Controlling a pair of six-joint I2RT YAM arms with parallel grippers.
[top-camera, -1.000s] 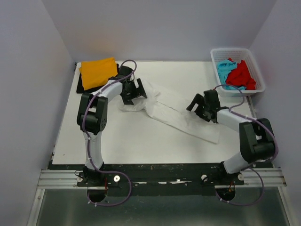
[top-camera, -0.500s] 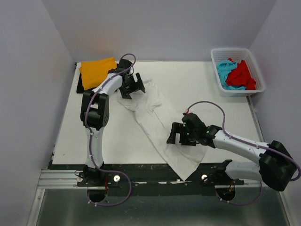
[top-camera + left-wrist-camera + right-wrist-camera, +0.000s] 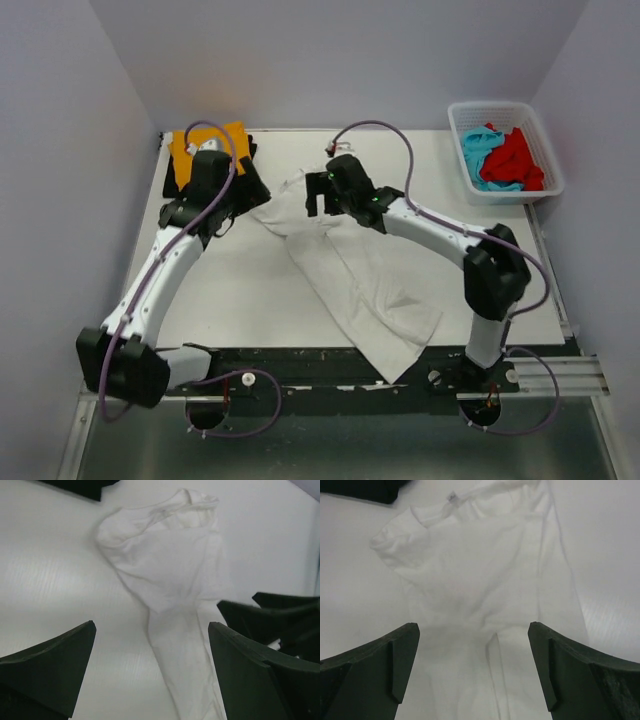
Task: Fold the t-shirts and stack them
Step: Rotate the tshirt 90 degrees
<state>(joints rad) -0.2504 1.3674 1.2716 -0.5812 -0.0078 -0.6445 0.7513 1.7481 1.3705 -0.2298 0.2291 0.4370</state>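
The white t-shirt (image 3: pixel 350 275) lies as a long crumpled strip from the table's far middle to the front edge, where its near end hangs over. Its bunched far end shows in the left wrist view (image 3: pixel 165 565) and in the right wrist view (image 3: pixel 480 575). My left gripper (image 3: pixel 250 198) (image 3: pixel 150 630) is open just left of that end. My right gripper (image 3: pixel 315 195) (image 3: pixel 472 627) is open over the same end and holds nothing. The orange t-shirt (image 3: pixel 195 142) lies folded on the black t-shirt (image 3: pixel 172 182) at the far left, partly hidden by my left arm.
A white lattice basket (image 3: pixel 545 150) at the far right holds the turquoise t-shirt (image 3: pixel 478 155) and the red t-shirt (image 3: pixel 515 160). My right gripper's fingers (image 3: pixel 280 615) show at the right of the left wrist view. The black shirt's edge (image 3: pixel 365 490) shows top left.
My right gripper has swung from the shirt's near end up to its far end. My left arm has lifted and its gripper sits left of the shirt. The shirt now points at the front edge.
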